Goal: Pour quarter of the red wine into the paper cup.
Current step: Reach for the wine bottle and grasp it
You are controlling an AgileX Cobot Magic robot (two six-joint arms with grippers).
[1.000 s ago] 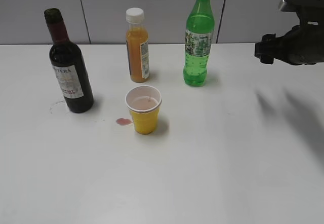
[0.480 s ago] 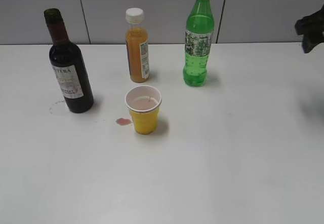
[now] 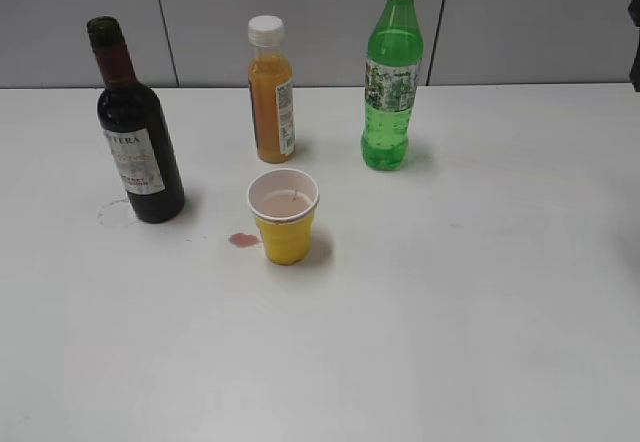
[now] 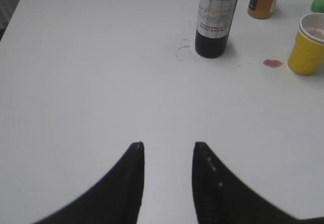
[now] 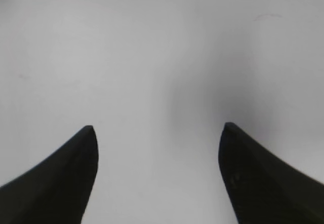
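The red wine bottle, dark glass with a maroon neck foil and a white label, stands upright and uncapped at the left of the table; it also shows in the left wrist view. The yellow paper cup stands at the centre with a little pale red liquid inside, and it shows in the left wrist view too. My left gripper is open and empty, well short of the bottle. My right gripper is open and empty over bare table, only a dark sliver of its arm at the exterior view's right edge.
An orange juice bottle with a white cap and a green soda bottle stand behind the cup. A small red spill lies on the white table left of the cup. A faint ring mark lies beside the wine bottle.
The right arm has pulled away to the right and is almost out of the exterior view. The bottles and the cup have not moved.
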